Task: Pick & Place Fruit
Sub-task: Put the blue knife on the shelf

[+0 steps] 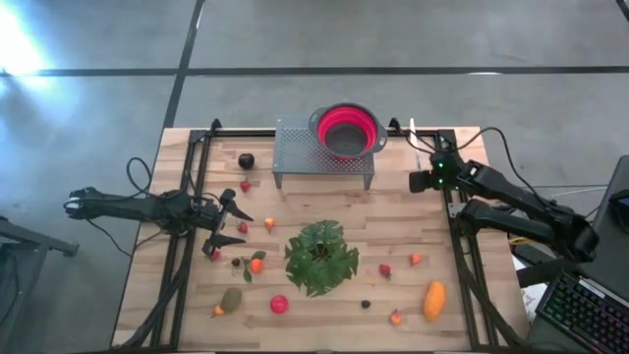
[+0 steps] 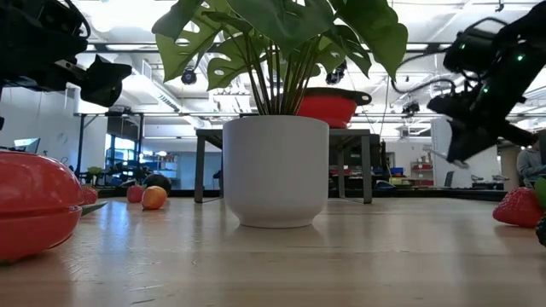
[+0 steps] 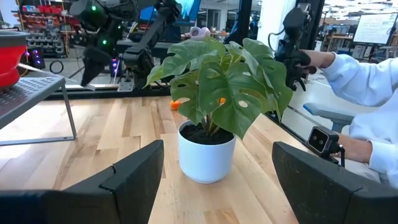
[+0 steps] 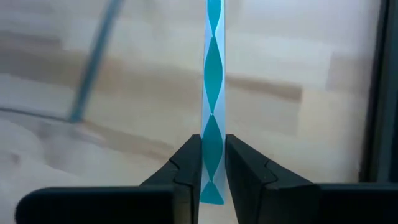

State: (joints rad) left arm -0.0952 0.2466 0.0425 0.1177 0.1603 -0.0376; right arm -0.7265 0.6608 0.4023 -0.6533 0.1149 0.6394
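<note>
The pale wooden slatted table (image 1: 324, 315) carries a perforated grey metal stand (image 1: 324, 152), with a red round collapsible colander (image 1: 346, 131) raised on it, probably as the drop point. One green leafy plant in a white pot (image 1: 320, 256) sits mid-table. Around it lie the small toy fruit (image 1: 433, 300), some fifteen scattered pieces, none yet lifted. The left gripper (image 1: 228, 224) hangs wide open beside them; the right gripper (image 4: 211, 165) pinches a thin teal-and-white striped stick (image 4: 213, 87) near the colander.
</note>
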